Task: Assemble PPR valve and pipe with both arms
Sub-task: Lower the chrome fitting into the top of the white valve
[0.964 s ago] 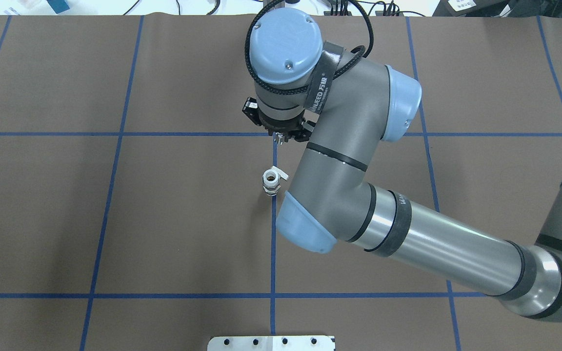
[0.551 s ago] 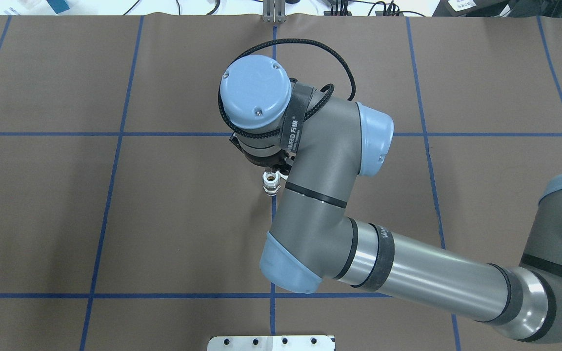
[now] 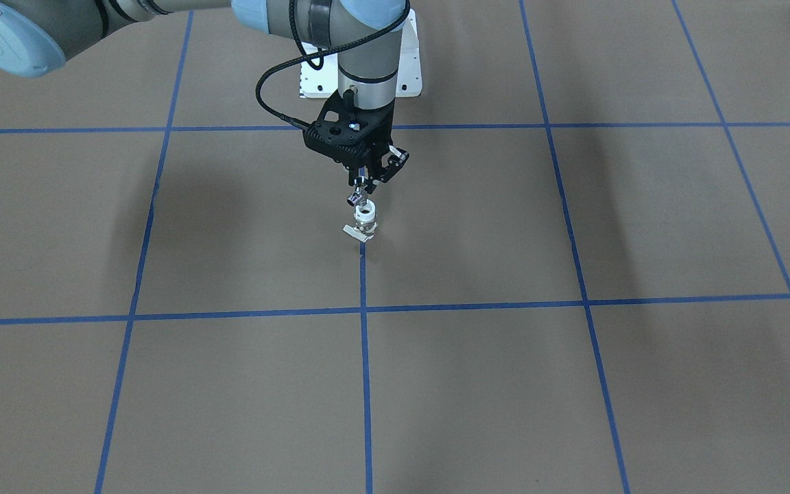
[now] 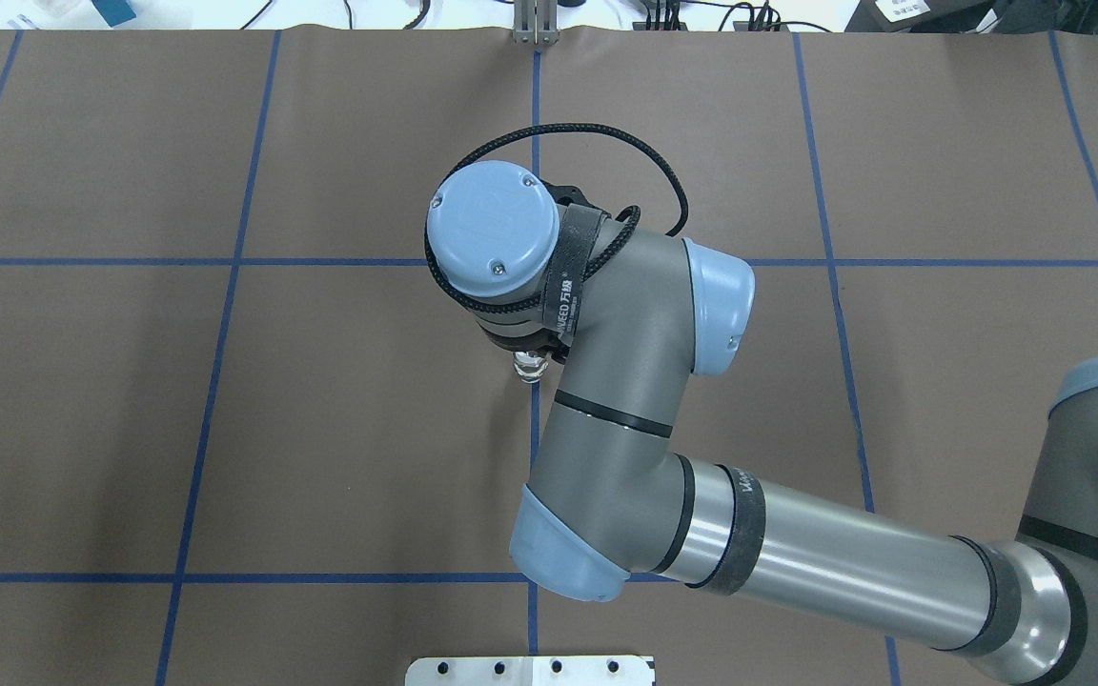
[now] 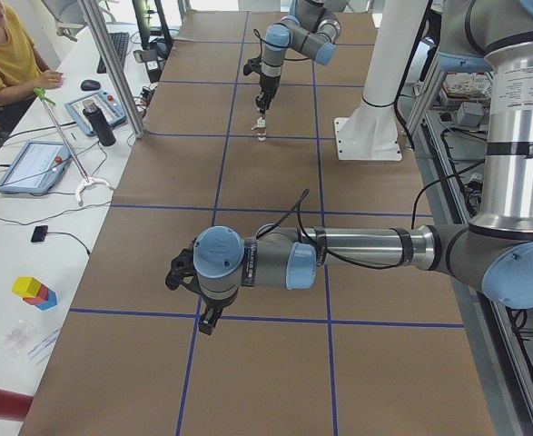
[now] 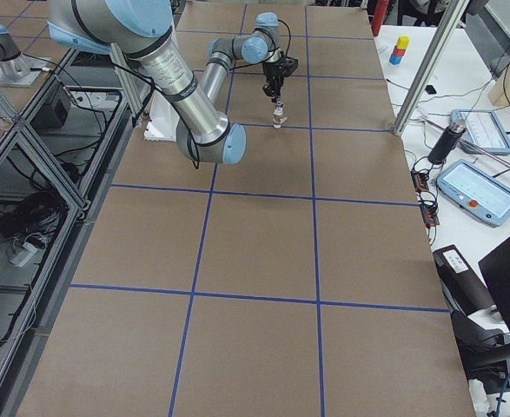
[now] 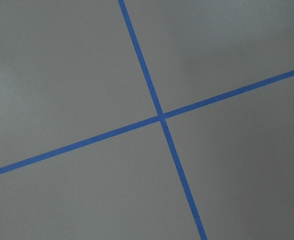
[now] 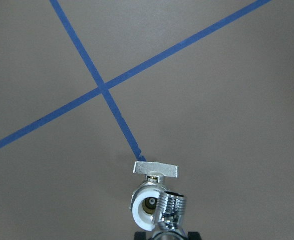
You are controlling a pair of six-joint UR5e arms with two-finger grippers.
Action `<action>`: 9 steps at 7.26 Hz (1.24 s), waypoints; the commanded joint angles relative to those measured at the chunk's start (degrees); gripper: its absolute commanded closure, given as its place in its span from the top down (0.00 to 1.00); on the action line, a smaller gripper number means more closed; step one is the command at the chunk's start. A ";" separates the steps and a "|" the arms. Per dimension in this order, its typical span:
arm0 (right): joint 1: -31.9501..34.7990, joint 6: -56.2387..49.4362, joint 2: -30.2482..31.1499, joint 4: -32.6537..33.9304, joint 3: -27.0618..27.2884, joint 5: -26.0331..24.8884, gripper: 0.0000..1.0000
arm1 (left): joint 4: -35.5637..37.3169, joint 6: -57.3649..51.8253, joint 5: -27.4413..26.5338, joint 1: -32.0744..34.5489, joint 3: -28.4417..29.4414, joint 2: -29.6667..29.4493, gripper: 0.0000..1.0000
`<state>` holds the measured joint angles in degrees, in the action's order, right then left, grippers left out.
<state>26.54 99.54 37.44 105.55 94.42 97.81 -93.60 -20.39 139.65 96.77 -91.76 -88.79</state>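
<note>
The white PPR valve [image 3: 365, 219] stands upright on the blue centre line, ring end up, its flat lever tab [image 8: 156, 169] lying to one side. My right gripper [image 3: 362, 184] hangs straight down over it, shut on the small chrome pipe [image 3: 356, 198]. In the right wrist view the pipe's [image 8: 172, 207] flared end sits at the right rim of the valve's open ring [image 8: 142, 204]; I cannot tell if they touch. In the overhead view the wrist hides all but a sliver of the valve [image 4: 530, 366]. My left gripper [image 5: 209, 322] hovers high over bare table far away; I cannot tell if it is open.
A white pedestal base plate [image 3: 405, 75] is on the robot's side behind the valve. My left arm [image 5: 339, 259] stretches high across the table. A person [image 5: 3, 54], tablets and a black bottle [image 5: 103, 125] are at the operators' side bench.
My right wrist has moved toward the robot's side, from beyond the valve to right above it. It now covers most of the valve in the overhead view.
</note>
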 commanded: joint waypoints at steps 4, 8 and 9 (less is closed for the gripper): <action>-0.17 -0.22 0.18 -1.92 -0.46 -1.21 0.00 | 0.00 0.00 0.01 0.00 0.00 0.02 1.00; -0.35 -0.22 0.53 -3.15 -1.61 -1.74 0.00 | 0.00 0.00 -0.08 0.00 0.00 0.02 1.00; -0.61 -0.22 0.70 -3.07 -1.61 -1.74 0.00 | 0.00 0.00 0.01 0.00 0.00 0.02 1.00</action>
<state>26.18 99.32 37.91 102.47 92.95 96.11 -93.60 -20.39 139.62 96.77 -91.76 -88.77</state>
